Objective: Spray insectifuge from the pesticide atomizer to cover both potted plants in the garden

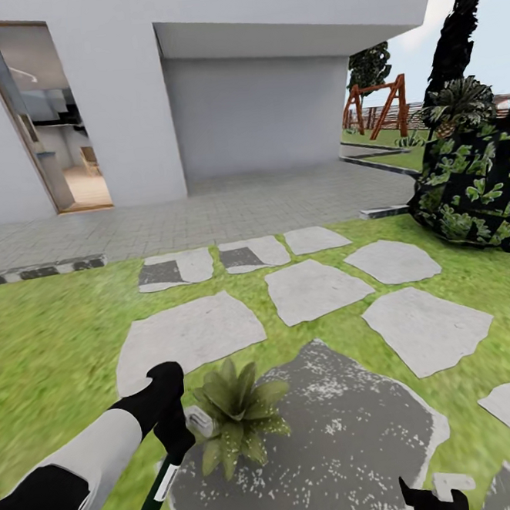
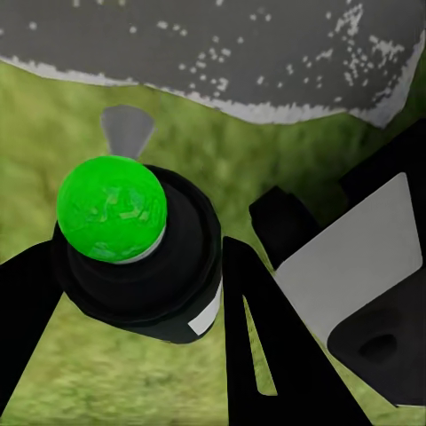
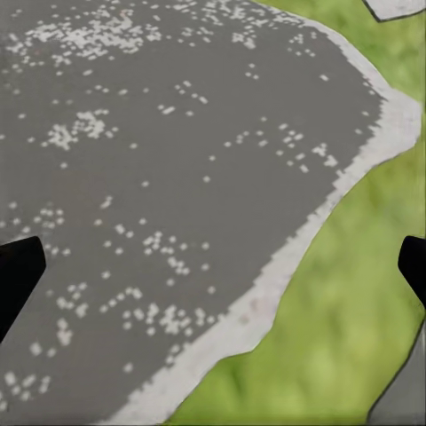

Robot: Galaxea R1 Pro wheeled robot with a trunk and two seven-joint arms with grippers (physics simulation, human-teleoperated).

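- Dark green-black spray bottle with bright green rounded top is clamped in the left hand (image 1: 175, 440), beside the olive-green leafy potted plant (image 1: 236, 411) on the dark stone slab (image 1: 341, 448).
- Right hand (image 3: 213, 266) is held wide over the slab's edge.

Flat, even daylight with no hard shadows or glare; the lawn (image 1: 53, 334) textures look smeared, wrist views soft and blurry.
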